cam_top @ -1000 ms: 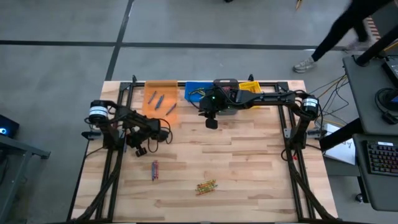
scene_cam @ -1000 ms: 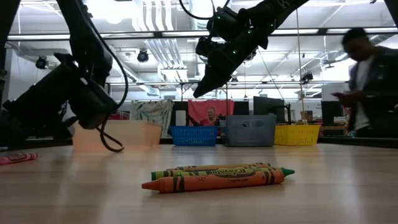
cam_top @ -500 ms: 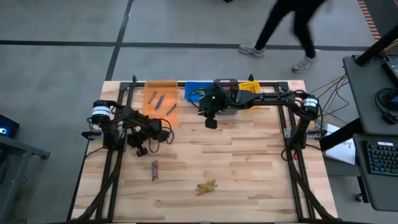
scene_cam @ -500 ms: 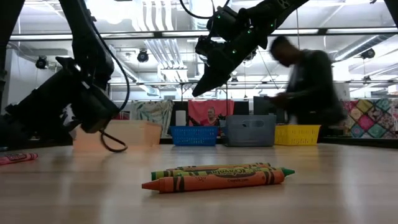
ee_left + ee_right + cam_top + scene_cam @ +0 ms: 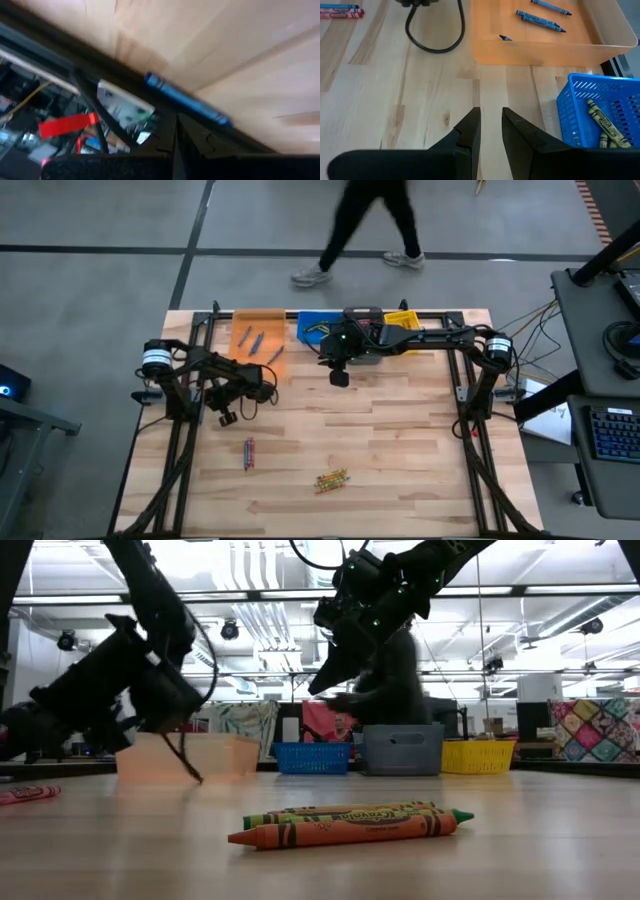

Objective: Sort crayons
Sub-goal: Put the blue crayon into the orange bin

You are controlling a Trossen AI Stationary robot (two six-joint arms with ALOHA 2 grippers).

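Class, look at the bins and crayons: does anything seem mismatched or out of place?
Yes. The orange bin holds blue crayons, and the blue bin holds green-yellow crayons, so colours do not match bins.

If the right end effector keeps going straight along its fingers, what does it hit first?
Probably bare table: the right end effector points at open wood, short of the orange bin. Depth is unclear.

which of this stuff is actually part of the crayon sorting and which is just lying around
Part of the job: loose crayons on the table; blue crayon near the left gripper; orange bin, blue bin, grey bin, yellow bin.
Just around: person passing behind the table; keyboard off to the right.
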